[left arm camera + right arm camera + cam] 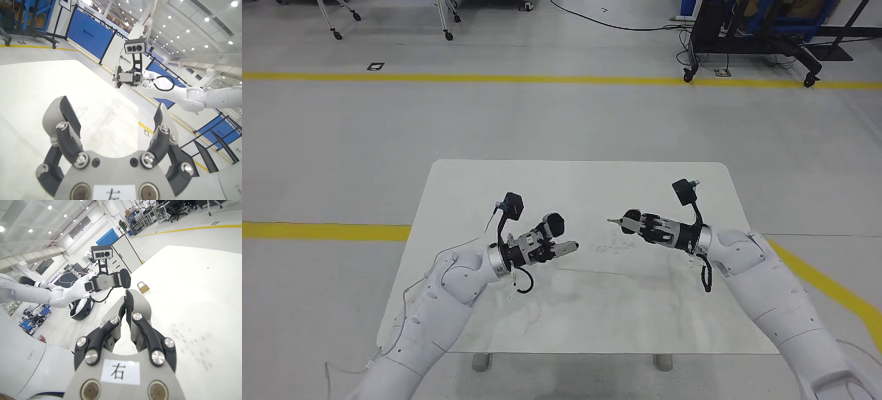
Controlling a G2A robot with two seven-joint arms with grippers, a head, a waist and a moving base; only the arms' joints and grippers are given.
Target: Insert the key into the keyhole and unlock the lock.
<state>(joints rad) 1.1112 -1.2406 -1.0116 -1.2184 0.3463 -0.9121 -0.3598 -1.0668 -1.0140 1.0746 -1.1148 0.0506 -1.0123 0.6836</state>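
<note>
My left gripper (112,111) hangs open and empty above the tabletop (189,281). My right gripper (126,296) is pinched closed. A small metal tip pokes from it, which I take for the key (613,221). The lock (143,287), a small brass padlock, lies on the tabletop just past the right gripper, near the left one. It looks light, rigid and smooth, so it would likely skate if pushed. I'd clamp its body across the flat sides, keeping the keyhole free.

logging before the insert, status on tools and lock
Left tool open, empty. Right tool shut on small metal tip, likely the key. Padlock lying on table, not held. Left tool close by it.
</note>
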